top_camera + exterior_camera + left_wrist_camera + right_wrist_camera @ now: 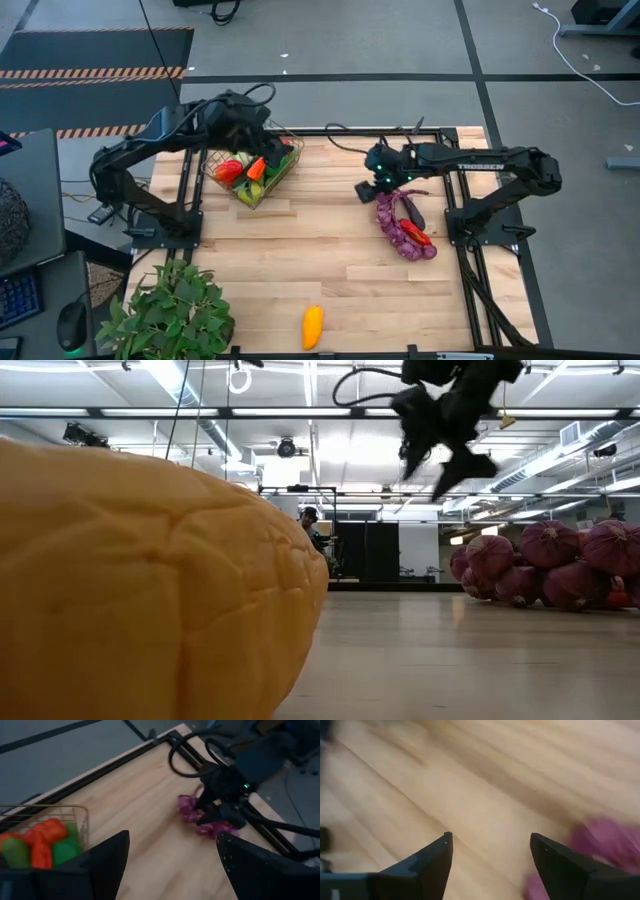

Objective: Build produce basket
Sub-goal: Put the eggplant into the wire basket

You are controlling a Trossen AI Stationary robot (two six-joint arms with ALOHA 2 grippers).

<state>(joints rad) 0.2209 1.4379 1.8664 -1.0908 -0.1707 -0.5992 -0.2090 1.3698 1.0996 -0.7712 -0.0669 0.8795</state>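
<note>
L hand [262,135] spread, over basket [283,176] | basket: red/orange/green produce [243,168] | R hand [368,190] spread, empty

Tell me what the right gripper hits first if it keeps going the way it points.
Probably bare table: the open right gripper faces wood, with the purple onions off to one side.

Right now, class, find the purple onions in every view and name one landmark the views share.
High view: purple onions lie right of centre, under the right gripper.
Low view: far right.
Left wrist view: upper middle.
Right wrist view: blurred purple at the right edge.
Shared landmark: the wooden table.
</note>
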